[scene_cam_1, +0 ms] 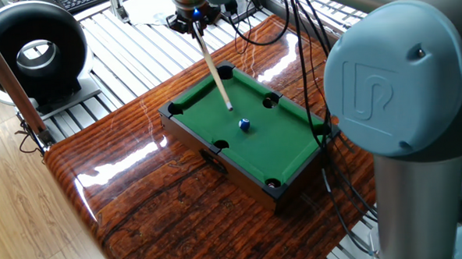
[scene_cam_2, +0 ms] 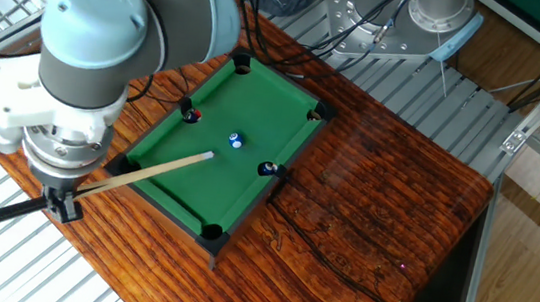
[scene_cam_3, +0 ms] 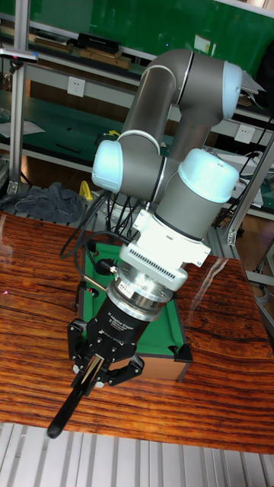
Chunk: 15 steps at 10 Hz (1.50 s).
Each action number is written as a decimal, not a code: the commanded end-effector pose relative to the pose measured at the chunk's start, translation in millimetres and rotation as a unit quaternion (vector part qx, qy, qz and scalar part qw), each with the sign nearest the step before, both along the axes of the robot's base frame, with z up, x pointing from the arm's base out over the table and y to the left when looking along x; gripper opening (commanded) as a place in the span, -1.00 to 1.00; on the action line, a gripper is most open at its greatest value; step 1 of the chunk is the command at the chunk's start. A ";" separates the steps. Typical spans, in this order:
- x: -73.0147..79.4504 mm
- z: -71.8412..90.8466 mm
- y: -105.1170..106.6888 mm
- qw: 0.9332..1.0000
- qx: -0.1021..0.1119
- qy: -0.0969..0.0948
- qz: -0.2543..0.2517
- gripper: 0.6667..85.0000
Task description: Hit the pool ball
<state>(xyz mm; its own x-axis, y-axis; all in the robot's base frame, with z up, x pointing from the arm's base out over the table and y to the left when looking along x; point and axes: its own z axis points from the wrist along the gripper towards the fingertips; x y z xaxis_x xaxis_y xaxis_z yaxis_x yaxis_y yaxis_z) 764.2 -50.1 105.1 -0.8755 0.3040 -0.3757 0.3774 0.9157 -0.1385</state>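
Note:
The pool ball point(scene_cam_1: 245, 124) point(scene_cam_2: 236, 140) is tiny and blue with a white spot, resting mid-felt on the green mini pool table point(scene_cam_1: 191, 137) point(scene_cam_2: 245, 212). My gripper point(scene_cam_1: 195, 15) point(scene_cam_2: 63, 206) point(scene_cam_3: 96, 370) is shut on a pale wooden cue stick point(scene_cam_1: 214, 68) point(scene_cam_2: 142, 170). The cue slants down over the felt, and its tip stops a short gap from the ball without touching it. In the tall fixed view the arm hides the ball, and the cue's black butt point(scene_cam_3: 67, 411) sticks out below the fingers.
A red ball point(scene_cam_2: 191, 115) lies at one side pocket and a dark ball point(scene_cam_2: 266, 168) at the opposite one. The mini table stands on a glossy wooden board point(scene_cam_1: 140, 204). A black ring-shaped device point(scene_cam_1: 32, 44) and cables point(scene_cam_1: 306, 56) lie beyond it.

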 end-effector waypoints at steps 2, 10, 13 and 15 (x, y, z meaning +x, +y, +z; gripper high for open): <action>-2.8 -1.8 12.0 1.000 0.008 -0.002 0.012 -0.99; -19.2 -8.8 28.9 0.999 0.004 0.011 0.046 -0.99; -34.3 -15.3 41.3 0.998 0.002 0.018 0.055 -0.99; -45.3 -14.1 49.4 0.998 -0.002 0.019 0.054 -0.99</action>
<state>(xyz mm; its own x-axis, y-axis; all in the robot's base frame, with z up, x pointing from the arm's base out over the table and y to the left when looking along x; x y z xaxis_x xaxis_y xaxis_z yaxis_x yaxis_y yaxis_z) 731.7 -11.1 92.4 -0.9148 0.2042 -0.3484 0.2717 0.9495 -0.1569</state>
